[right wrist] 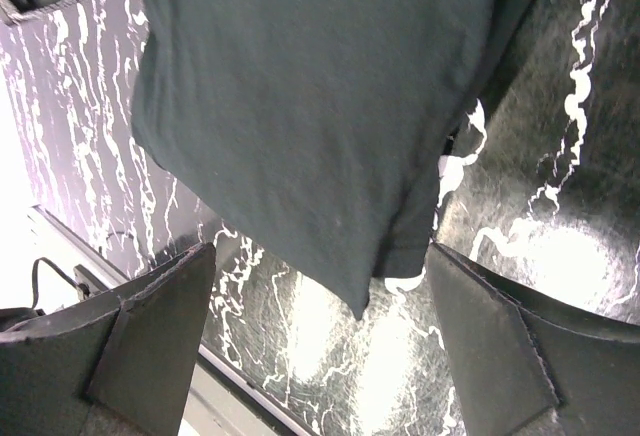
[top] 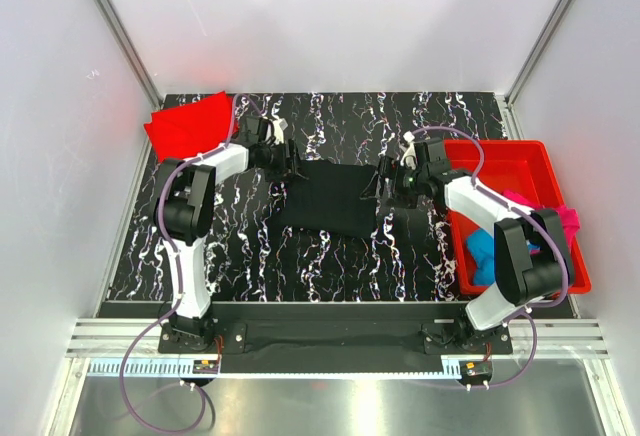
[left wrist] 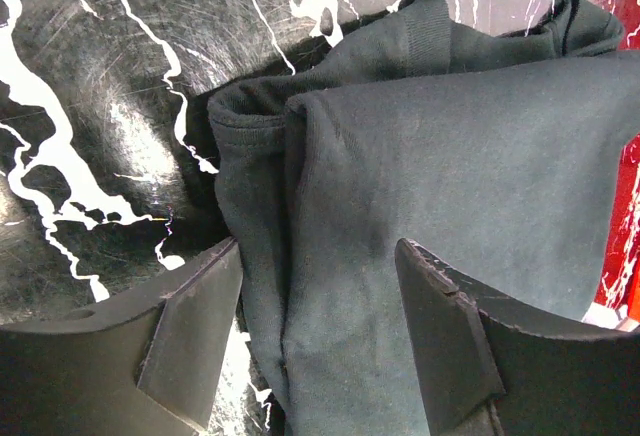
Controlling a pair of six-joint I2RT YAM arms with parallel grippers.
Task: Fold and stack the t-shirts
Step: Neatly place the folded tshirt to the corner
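The left gripper (left wrist: 318,256) stands spread, its two dark, flat-faced fingers (left wrist: 190,336) well apart. One end of the black t-shirt (top: 325,199) runs between them, and nothing there looks pinched. The right gripper (right wrist: 320,256) is spread too. A pointed corner of the same shirt reaches into the gap, and neither finger is closed on it.

From above, the two arms meet over the middle of the tabletop (top: 330,116), one gripper at each end of the black shirt. The shirt lies there as a roughly rectangular fold, wider than it is deep. Up close the cloth is a soft, matte knit laid in overlapping layers. A ribbed band is bunched up at the far side in the left wrist view, and a stitched hem runs along the edge in the right wrist view. The surface under it is glossy black with white marble-like veins, scuffed where the light catches it.

At the far left corner lies the red t-shirt (top: 188,124), a flat, angular piece with one side reaching the tabletop's left edge.

Along the right edge sits a rigid red plastic bin (top: 497,164), rectangular with a raised rim. Its far half shows bare floor. In its near half the bright blue t-shirt (top: 482,254) is crumpled in a heap. The magenta t-shirt (top: 566,218) is bunched at the bin's right rim, behind the right arm's elbow.
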